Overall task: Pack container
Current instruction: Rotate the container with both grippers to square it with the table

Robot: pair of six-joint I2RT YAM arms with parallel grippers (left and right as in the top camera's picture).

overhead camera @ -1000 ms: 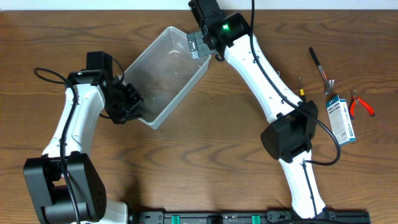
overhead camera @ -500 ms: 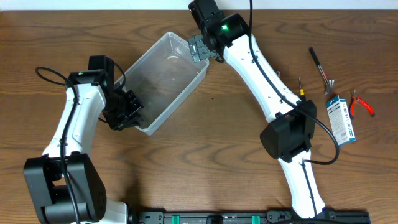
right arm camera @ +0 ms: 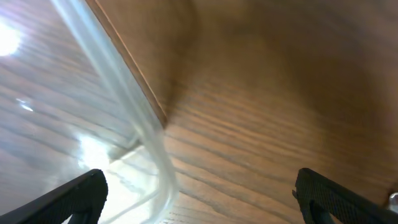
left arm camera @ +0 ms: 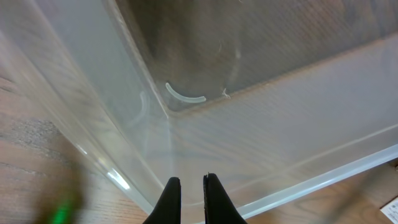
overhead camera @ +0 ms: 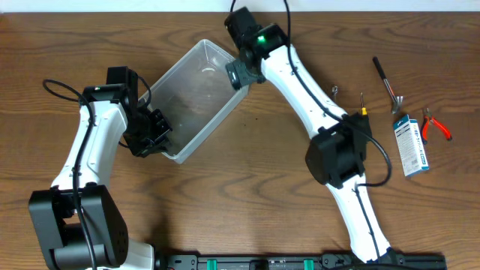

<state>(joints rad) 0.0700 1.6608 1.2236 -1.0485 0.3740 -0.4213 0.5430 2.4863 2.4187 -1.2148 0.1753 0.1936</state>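
left end effector [left arm camera: 191, 179] clamped on container [overhead camera: 196, 94] wall | right end effector [right arm camera: 200, 180] spread wide, newly swung over far rim (container shifted slightly toward robot) | positioning still under way, packing unstarted

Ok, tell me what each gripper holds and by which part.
Left gripper pinches the container by its short end wall. Right gripper holds nothing: jaws open, astride the opposite rim.

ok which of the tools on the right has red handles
The small pliers at the far right, just right of the blue-and-white packet. The long tool above them is black.
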